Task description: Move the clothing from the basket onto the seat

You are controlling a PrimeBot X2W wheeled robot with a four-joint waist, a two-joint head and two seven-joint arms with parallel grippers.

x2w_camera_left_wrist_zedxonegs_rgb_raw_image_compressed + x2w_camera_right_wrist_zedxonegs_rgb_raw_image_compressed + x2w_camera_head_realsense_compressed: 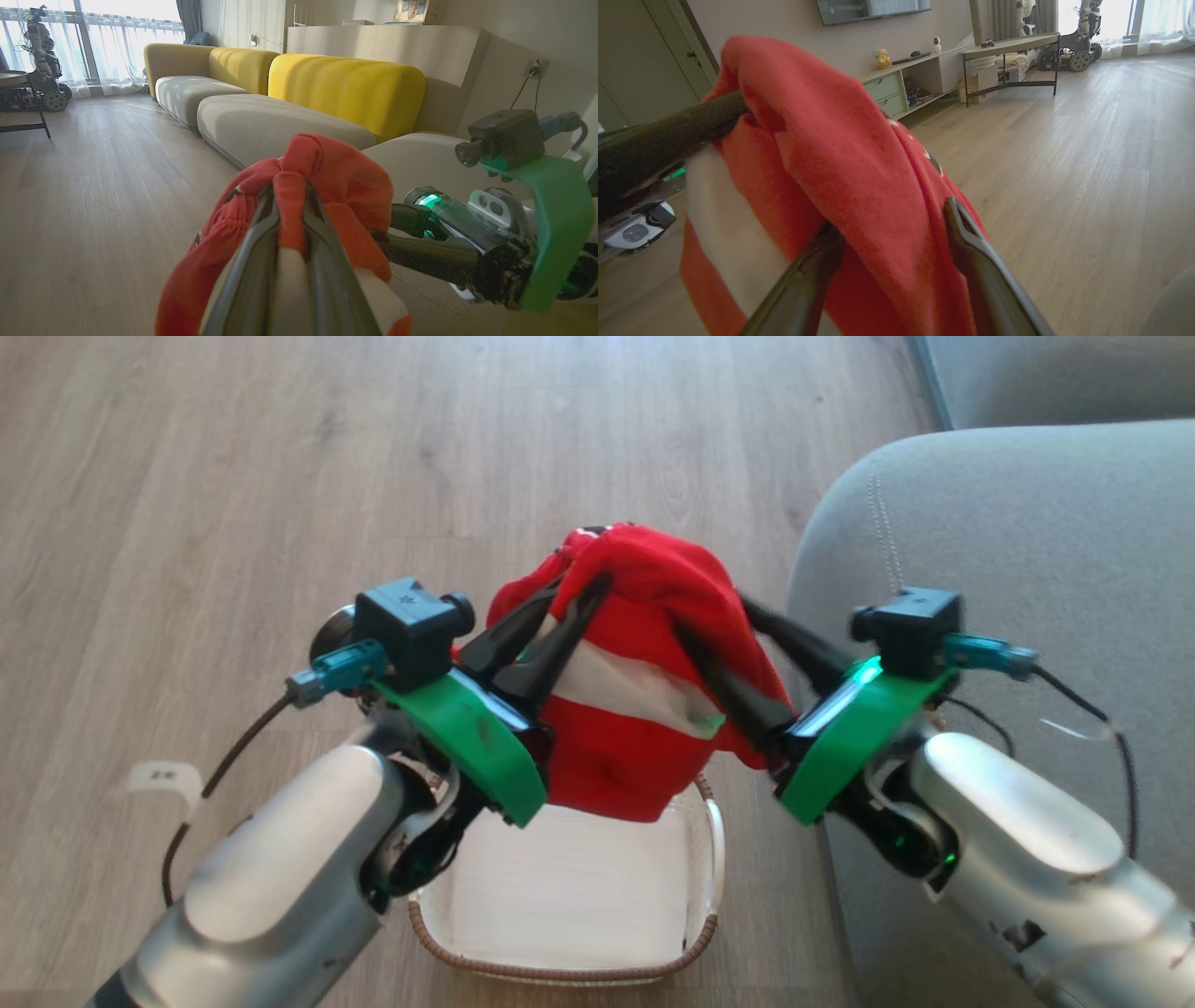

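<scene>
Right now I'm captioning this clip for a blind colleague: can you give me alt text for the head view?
The left gripper holds and the open right gripper straddles the clothing, a bunched red garment with a white band, above the cream basket on a wooden floor. The grey seat lies to the robot's right.

the far end of the basket (560, 974) lies hidden under the clothing (644, 644); the seat (1008, 569) is cut off by the head view's right edge.

Head camera looks down; 2 wrist cameras face the clothing (607, 765) closely from opposite sides.
</scene>
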